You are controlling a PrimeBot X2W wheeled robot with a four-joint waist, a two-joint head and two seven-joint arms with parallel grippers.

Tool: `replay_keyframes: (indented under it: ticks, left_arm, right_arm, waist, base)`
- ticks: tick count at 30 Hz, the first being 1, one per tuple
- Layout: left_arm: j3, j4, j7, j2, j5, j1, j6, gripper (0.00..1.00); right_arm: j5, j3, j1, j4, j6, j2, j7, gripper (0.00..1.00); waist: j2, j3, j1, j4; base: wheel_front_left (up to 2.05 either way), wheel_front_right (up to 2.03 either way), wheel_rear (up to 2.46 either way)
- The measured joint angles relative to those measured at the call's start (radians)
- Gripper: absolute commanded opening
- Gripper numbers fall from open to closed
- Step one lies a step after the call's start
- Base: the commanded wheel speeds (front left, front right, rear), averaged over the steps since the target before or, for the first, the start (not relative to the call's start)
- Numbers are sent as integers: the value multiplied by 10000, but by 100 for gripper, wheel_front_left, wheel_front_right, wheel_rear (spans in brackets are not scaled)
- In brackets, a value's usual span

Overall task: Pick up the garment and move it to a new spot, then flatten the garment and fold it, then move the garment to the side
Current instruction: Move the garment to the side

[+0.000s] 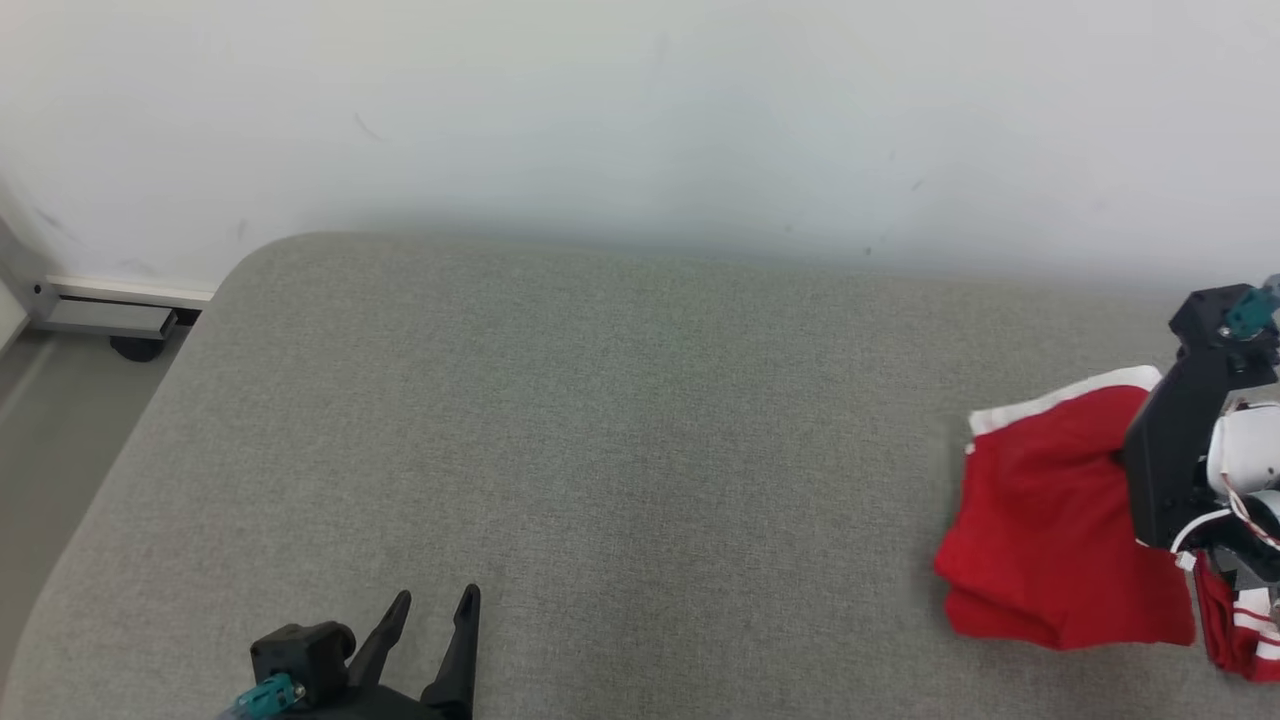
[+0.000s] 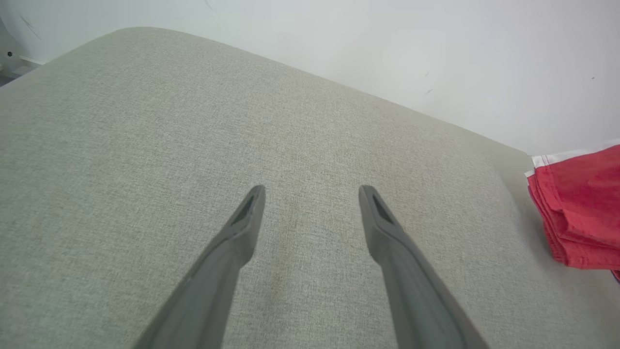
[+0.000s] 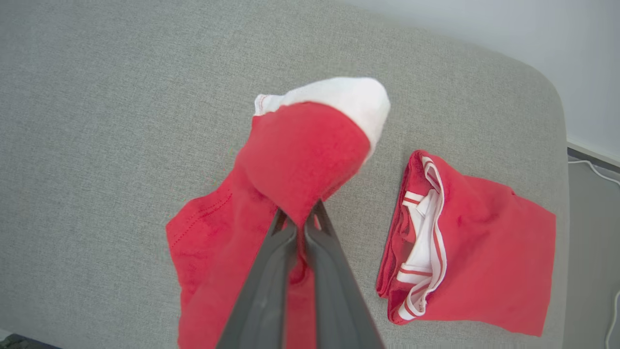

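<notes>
The garment (image 3: 300, 160) is red with a white band (image 3: 348, 97). My right gripper (image 3: 299, 213) is shut on a fold of it, so the banded end stands up off the grey cushion (image 3: 121, 121) while the rest trails down on the cushion. In the head view the garment (image 1: 1040, 530) lies at the far right, partly behind my right arm's black wrist (image 1: 1180, 450). It also shows at the right edge of the left wrist view (image 2: 581, 208). My left gripper (image 1: 435, 600) (image 2: 312, 194) hovers open over bare cushion at the front left.
A second folded red piece with a white striped waistband (image 3: 465, 247) lies right of the held garment, near the cushion's right edge (image 1: 1240, 630). A white wall (image 1: 640, 120) stands behind. Floor and a metal rail with a caster (image 1: 130, 335) lie beyond the left edge.
</notes>
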State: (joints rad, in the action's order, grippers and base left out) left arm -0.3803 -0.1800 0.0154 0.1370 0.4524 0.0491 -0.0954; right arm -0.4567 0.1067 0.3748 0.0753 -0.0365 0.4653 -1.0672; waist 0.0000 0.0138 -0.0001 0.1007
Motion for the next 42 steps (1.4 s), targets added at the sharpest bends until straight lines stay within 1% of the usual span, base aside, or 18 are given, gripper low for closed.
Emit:
replay_keyframes:
  ticks: [2, 5, 11, 19, 22, 24, 25, 27, 28, 31, 35, 40, 42]
  left_arm:
    - [0, 86, 2, 33, 0, -2, 0, 100]
    - [8, 211, 15, 153, -2, -1, 0, 100]
    - [36, 506, 29, 255, -48, 26, -2, 100]
    - [46, 736, 121, 284, -109, 436, -8, 100]
    - [56, 756, 138, 303, -123, 447, -8, 100]
    - [27, 782, 236, 293, -138, 723, -4, 100]
    - [50, 782, 268, 316, -136, 810, 0, 100]
    - [65, 780, 276, 364, -136, 809, 0, 100]
    - [98, 828, 280, 416, -136, 802, -2, 100]
    - [84, 842, 297, 422, -136, 808, 0, 100]
    - [96, 861, 343, 500, -136, 806, 0, 100]
    - [81, 928, 391, 522, -136, 803, 2, 100]
    - [71, 936, 430, 529, -138, 805, 35, 100]
  right_arm:
    - [-109, -173, -17, -13, -102, 44, -115, 0]
    - [-280, -495, -17, 29, -92, 186, -215, 0]
    - [-301, -941, -9, 165, -192, 591, -242, 0]
    - [-140, -1283, 0, 242, -157, 1210, 4, 0]
    - [-132, -1356, 26, 232, -21, 1446, 46, 0]
    - [-81, -1455, 20, 82, 127, 1787, 113, 0]
    - [-82, -1519, -15, -146, 552, 2209, 102, 0]
    - [-79, -1505, -37, -100, 853, 2591, 69, 0]
    - [-79, -1482, -184, -109, 1057, 2846, 13, 0]
    - [98, -1465, -453, -25, 1160, 3208, 12, 0]
    - [387, -1526, -537, 15, 1208, 3661, 54, 0]
    - [888, -1402, -611, 261, 1337, 4059, 441, 0]
    - [1081, -1423, -656, 305, 1337, 4205, 663, 0]
  waist:
    - [0, -39, 0, -43]
    - [0, -150, 0, -93]
    - [0, -496, 0, -176]
    - [0, -1067, 2, -210]
    - [0, -1256, 2, -205]
    - [1, -1502, 2, -169]
    - [0, -1631, 2, -73]
    - [0, -1662, 2, -53]
    - [0, -1720, 0, -64]
    - [1, -1798, 1, -71]
    - [1, -1832, 1, -101]
    - [1, -1898, 1, -185]
    - [1, -1911, 1, -202]
  base:
    - [0, 0, 0]
    - [0, 0, 0]
    - [0, 0, 0]
    - [0, 0, 0]
    - [0, 0, 0]
    - [0, 0, 0]
    - [0, 0, 0]
    - [0, 0, 0]
    - [0, 0, 0]
    - [0, 0, 0]
    - [0, 0, 0]
    - [0, 0, 0]
    - [0, 0, 0]
